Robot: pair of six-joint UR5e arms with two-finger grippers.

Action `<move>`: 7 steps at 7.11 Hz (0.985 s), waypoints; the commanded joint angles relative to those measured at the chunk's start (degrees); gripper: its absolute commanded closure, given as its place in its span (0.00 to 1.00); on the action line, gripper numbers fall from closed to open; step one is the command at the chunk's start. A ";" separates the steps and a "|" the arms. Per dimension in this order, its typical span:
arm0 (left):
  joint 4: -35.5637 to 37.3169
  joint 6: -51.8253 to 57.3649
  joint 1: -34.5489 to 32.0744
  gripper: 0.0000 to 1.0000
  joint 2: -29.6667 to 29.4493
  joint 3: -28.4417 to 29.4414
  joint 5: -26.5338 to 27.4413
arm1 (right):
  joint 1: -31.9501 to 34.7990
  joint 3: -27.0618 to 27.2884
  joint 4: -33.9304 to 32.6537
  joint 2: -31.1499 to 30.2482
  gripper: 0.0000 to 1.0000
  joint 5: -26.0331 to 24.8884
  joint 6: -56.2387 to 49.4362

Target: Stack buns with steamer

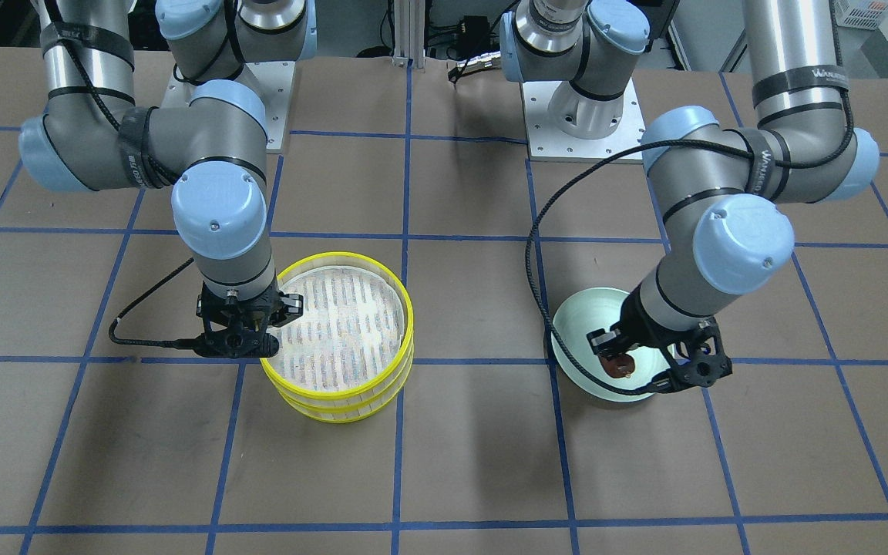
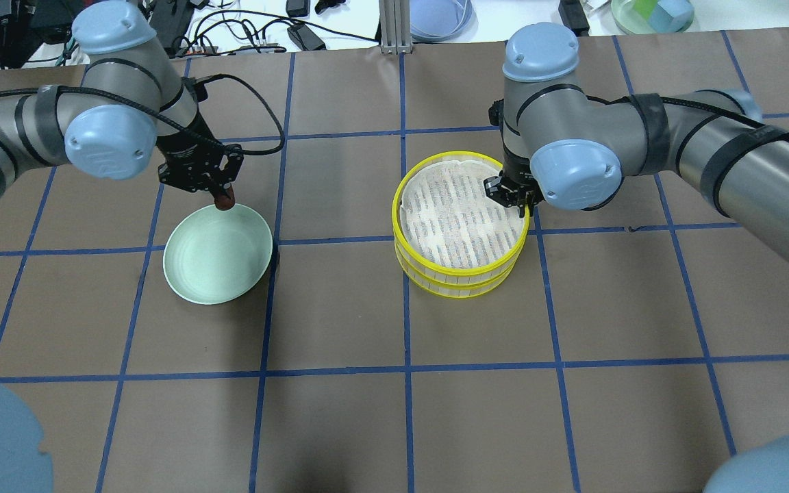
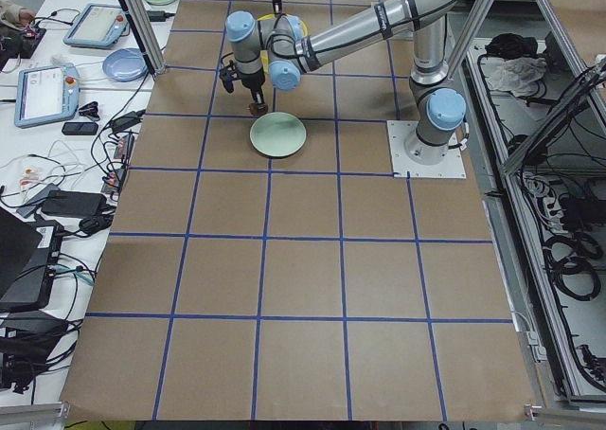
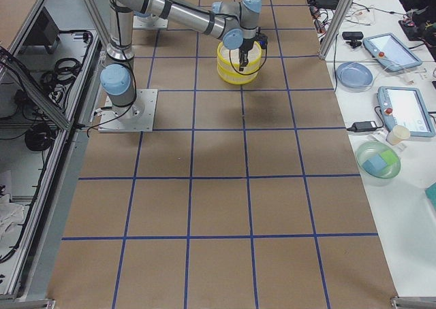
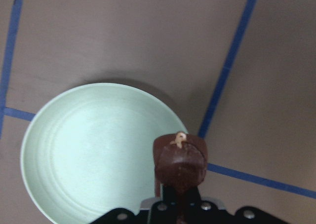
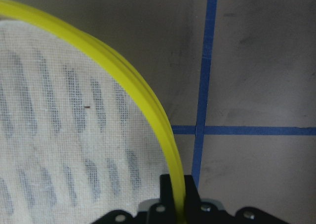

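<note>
My left gripper [image 2: 222,195] is shut on the dark reddish-brown bun [image 2: 224,199] and holds it above the far rim of the empty pale green plate [image 2: 216,257]. The left wrist view shows the bun [image 5: 180,162] between the fingers, over the plate's edge [image 5: 89,150]. My right gripper [image 2: 519,200] is shut on the rim of the upper yellow steamer tier [image 2: 459,212], which sits slightly offset on a second tier. Its lined floor [image 6: 59,135] is bare. The cream-white bun is not visible in any view.
The brown table carries a blue tape grid. The arms' base plates [image 1: 575,131] stand at the robot's side. Beyond the table's far edge there are a blue plate [image 2: 439,17], a green bowl [image 2: 651,14] and cables.
</note>
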 commanded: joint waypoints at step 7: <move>-0.65 -18.54 -13.89 1.00 2.95 2.66 -5.58 | -1.05 -12.49 17.01 -14.46 0.00 2.47 0.75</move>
